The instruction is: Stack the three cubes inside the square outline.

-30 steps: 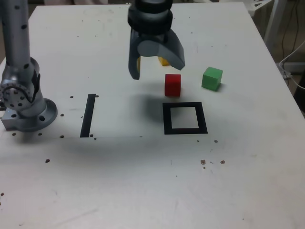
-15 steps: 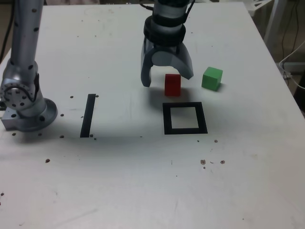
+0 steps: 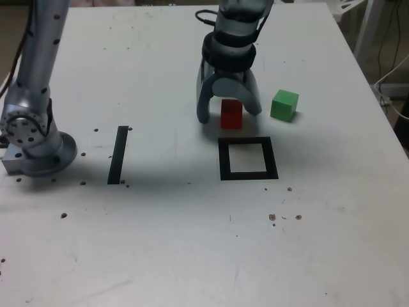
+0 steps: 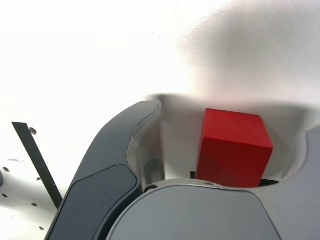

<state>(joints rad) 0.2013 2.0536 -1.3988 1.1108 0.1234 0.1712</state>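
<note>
My hand (image 3: 228,114) is down at the white counter (image 3: 192,243) with its jaws spread wide, one on each side of the red cube (image 3: 231,115). The cube stands flat on the counter between them. In the wrist view my hand (image 4: 220,150) shows a clear gap between the dark curved jaw and the red cube (image 4: 233,148); on the cube's other side the second jaw is near, but I cannot tell whether it touches. Nothing is gripped.

Taking the square outline (image 3: 248,158) as my landmark: the red cube sits just beyond its far edge, outside the frame, close to the far corner on the exterior view's left. The white centre of the outline has no cube in it. The green cube (image 3: 284,105) rests farther from the outline than the red one, past the frame's far corner on the exterior view's right, apart from the red cube and clear of my jaws. The yellow cube I cannot see; my hand and wrist cover the spot behind the red one.

The straight black strip (image 3: 118,154) lies well apart from the outline toward the exterior view's left, and my arm's base (image 3: 32,137) stands beyond that strip, farther still from the outline
</note>
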